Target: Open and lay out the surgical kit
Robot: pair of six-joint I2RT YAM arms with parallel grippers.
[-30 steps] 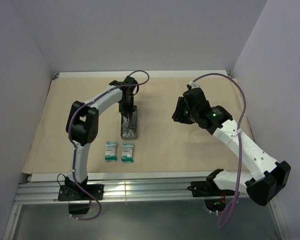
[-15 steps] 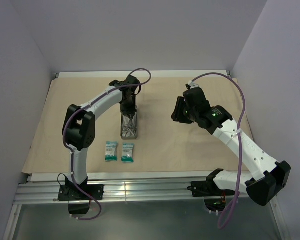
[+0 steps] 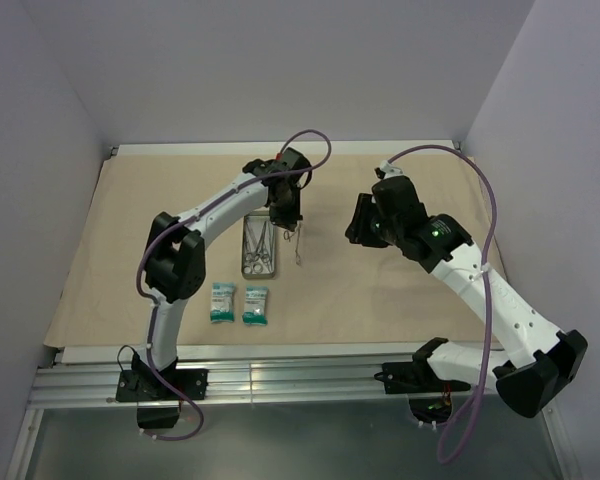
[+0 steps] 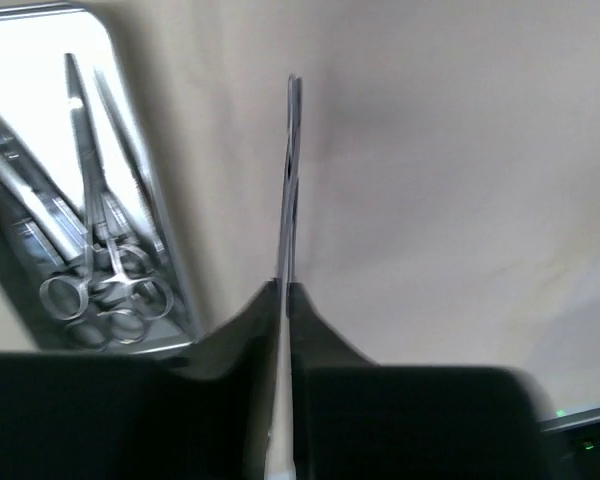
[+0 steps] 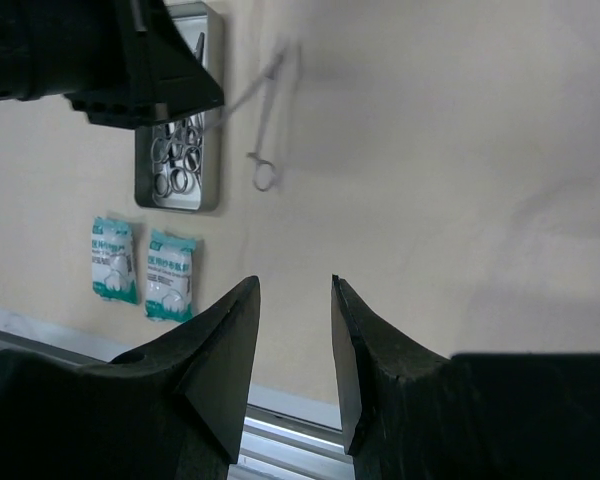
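Left pincer [image 4: 284,292] around forceps [image 4: 292,150], beside tray [image 5: 177,203]

Pale lilac-grey walls [image 3: 280,70] stand behind and on both sides of a white table [image 3: 280,148]. An aluminium rail [image 3: 300,385] runs along the table's near edge. Soft, even light.

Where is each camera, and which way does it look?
Top camera: high behind the arms, looking down on the tan sheet, tray and two packets; both arms show.
Left wrist camera: on the left arm, looking down past the left gripper, shut on a ring-handled tool; tray at left.
Right wrist camera: on the right arm, looking down past the open right gripper; left gripper, tray and packets at upper left.
Shared: all three show the tray and the held tool.
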